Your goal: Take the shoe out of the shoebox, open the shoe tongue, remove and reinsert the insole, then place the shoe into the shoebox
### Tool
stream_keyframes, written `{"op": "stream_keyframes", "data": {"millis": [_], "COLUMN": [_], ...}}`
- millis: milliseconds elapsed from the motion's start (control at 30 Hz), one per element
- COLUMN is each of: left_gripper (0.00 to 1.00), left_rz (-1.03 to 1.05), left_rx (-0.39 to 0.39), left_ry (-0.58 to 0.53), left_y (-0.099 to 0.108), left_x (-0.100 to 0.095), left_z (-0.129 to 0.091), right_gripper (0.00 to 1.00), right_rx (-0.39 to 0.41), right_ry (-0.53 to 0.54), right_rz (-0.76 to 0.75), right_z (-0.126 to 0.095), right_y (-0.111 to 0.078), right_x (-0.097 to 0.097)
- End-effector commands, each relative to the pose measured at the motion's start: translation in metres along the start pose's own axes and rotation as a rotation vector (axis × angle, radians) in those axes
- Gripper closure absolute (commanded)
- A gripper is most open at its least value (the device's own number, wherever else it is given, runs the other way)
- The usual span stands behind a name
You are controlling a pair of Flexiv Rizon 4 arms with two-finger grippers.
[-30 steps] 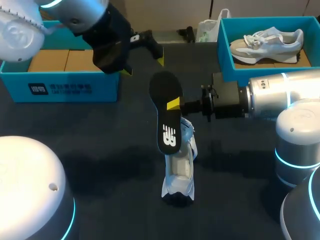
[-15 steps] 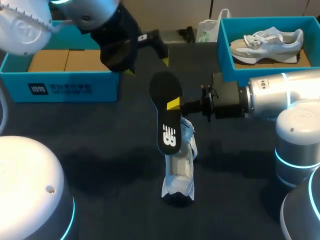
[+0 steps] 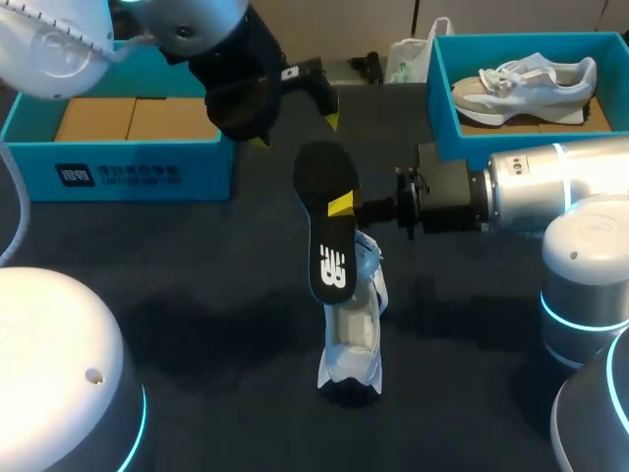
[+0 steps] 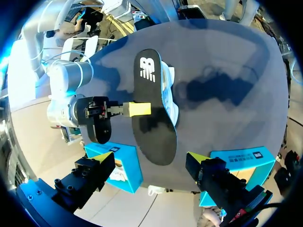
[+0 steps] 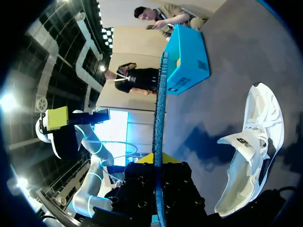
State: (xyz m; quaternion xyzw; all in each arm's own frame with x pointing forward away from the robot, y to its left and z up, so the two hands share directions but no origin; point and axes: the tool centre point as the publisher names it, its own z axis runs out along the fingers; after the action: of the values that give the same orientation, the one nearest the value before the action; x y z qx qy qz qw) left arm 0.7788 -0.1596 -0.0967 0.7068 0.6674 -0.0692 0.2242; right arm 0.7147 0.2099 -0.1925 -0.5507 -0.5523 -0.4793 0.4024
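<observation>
Insole (image 3: 327, 221): out of the shoe, held roughly flat above the counter (image 3: 197, 295) | right gripper (image 3: 340, 206): fingers clenched on its middle, leaving both ends free | white shoe (image 3: 352, 329): on the counter below, tongue raised, probably awaiting reinsertion | left gripper (image 3: 295, 128): fingers released, empty, beyond the insole's far end.
</observation>
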Motion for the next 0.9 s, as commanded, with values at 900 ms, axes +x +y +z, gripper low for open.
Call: {"op": "stream_keyframes", "data": {"millis": [900], "left_gripper": [0.0], "left_rz": [-0.079], "left_rx": [0.176], "left_ry": [0.256], "left_y": [0.019], "left_x": [-0.037], "left_z": [0.018], "right_gripper": [1.0], "right_rx": [-0.002], "right_ry": [-0.002], "right_rz": [0.0], "right_z": [0.002], "right_y": [-0.001], "right_x": [0.0]}}
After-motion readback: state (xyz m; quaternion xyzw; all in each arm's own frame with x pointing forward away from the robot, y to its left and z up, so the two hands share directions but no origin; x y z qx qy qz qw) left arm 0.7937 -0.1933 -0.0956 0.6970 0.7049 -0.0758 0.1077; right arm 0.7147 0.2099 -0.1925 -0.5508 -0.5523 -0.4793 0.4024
